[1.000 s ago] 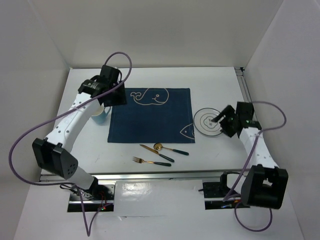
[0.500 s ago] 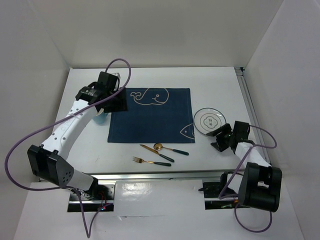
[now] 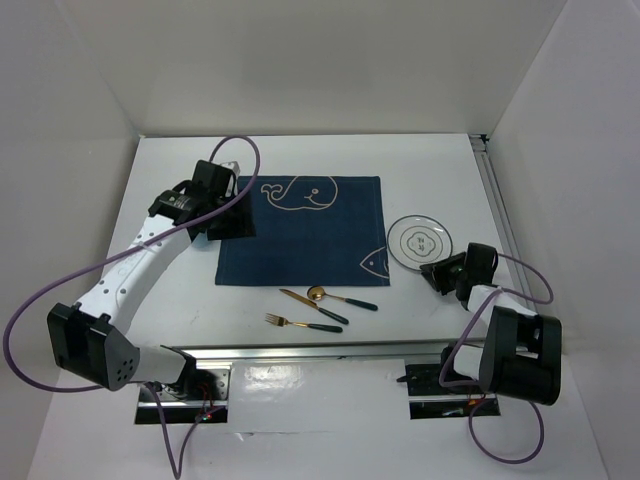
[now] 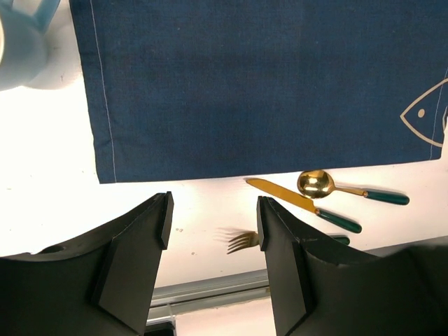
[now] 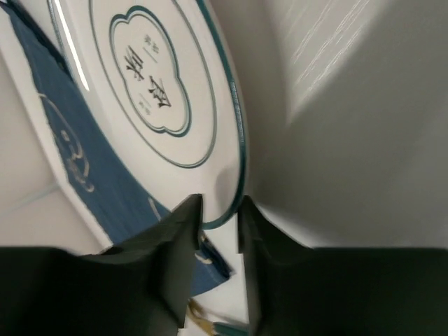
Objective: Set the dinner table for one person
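Note:
On the white dinner table (image 3: 420,160) lies a navy whale placemat (image 3: 300,230). To its right rests a white plate (image 3: 420,241) with a teal rim. My right gripper (image 3: 440,272) lies low at the plate's near edge. In the right wrist view its narrow jaws (image 5: 220,206) straddle the rim of the plate (image 5: 154,84); I cannot make out whether they press on it. My left gripper (image 3: 225,215) hovers open over the placemat's left edge, its fingers (image 4: 213,210) holding nothing. A light blue cup (image 4: 21,42) stands left of the mat.
A gold knife (image 3: 312,305), spoon (image 3: 340,298) and fork (image 3: 300,322), all with green handles, lie in front of the placemat near the table's front rail. A metal rail (image 3: 495,190) runs along the right edge. White walls enclose the table.
My right arm has dropped low to the plate's near rim, and its jaws have narrowed around it. The left gripper has shifted slightly nearer, covering the cup in the top view.

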### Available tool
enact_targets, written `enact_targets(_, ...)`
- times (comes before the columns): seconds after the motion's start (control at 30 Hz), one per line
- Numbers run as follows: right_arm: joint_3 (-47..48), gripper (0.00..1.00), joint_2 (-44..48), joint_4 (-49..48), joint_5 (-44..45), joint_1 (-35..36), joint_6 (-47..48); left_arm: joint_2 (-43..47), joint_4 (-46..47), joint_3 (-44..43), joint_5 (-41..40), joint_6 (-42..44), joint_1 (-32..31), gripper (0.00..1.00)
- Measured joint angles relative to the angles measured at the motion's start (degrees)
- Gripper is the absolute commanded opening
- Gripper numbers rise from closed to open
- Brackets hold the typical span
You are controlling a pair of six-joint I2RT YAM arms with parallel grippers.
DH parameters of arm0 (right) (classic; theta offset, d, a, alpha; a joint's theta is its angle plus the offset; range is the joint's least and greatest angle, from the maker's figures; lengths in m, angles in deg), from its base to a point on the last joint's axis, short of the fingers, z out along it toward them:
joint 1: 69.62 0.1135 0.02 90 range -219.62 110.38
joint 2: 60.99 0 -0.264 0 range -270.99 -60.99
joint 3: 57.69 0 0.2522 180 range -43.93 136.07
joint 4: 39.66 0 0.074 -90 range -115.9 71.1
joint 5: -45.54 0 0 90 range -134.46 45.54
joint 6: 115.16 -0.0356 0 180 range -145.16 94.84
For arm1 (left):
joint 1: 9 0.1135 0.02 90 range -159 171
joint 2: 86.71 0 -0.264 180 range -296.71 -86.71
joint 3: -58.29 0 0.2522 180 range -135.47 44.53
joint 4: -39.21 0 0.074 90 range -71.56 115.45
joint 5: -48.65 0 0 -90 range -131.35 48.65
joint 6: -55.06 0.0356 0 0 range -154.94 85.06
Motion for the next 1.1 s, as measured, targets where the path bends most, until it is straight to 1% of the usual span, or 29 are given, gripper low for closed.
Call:
enact_targets(0.03,0.0,0.25,0.02,0.13,0.66,0.0,-0.11,0.04,0.22,0.09,0.13,0.0,0.0,0.68)
enact_targets(0.07,0.0,0.16,0.07,0.46,1.51,0.0,-0.39,0.04,0.48,0.11,0.28,0.02,0.0,0.68)
enact_targets(0.2,0.13,0.0,2.73,1.05,3.41,0.0,-1.46,0.07,1.27,0.2,0.96,0.17,0.0,0.68)
enact_targets(0.4,2.54,0.0,10.56,7.98,6.64,0.0,0.02,0.07,1.64,0.28,1.38,1.27,0.0,0.68)
enact_targets(0.5,4.37,0.0,12.85,11.02,6.95,0.0,1.29,0.07,1.79,0.28,1.4,1.49,0.0,0.68)
enact_targets(0.6,7.63,0.0,13.68,13.0,5.46,0.0,3.26,0.07,1.84,0.28,1.4,1.51,0.0,0.68)
enact_targets(0.7,11.15,0.0,13.25,13.16,1.77,0.0,4.92,0.07,1.84,0.28,1.4,1.51,0.0,0.68)
enact_targets(0.8,14.75,0.0,10.4,12.0,-2.84,0.63,5.73,0.07,1.86,0.28,1.38,1.42,0.0,0.68)
enact_targets(0.9,18.64,0.0,4.09,10.32,-6.23,4.7,6.23,0.07,1.86,0.28,1.2,1.14,0.0,0.68)
enact_targets(1.1,29.42,0.0,-13.92,6.71,-11.23,19.76,6.99,1.01,1.36,0.28,-0.24,0.55,0.0,0.69)
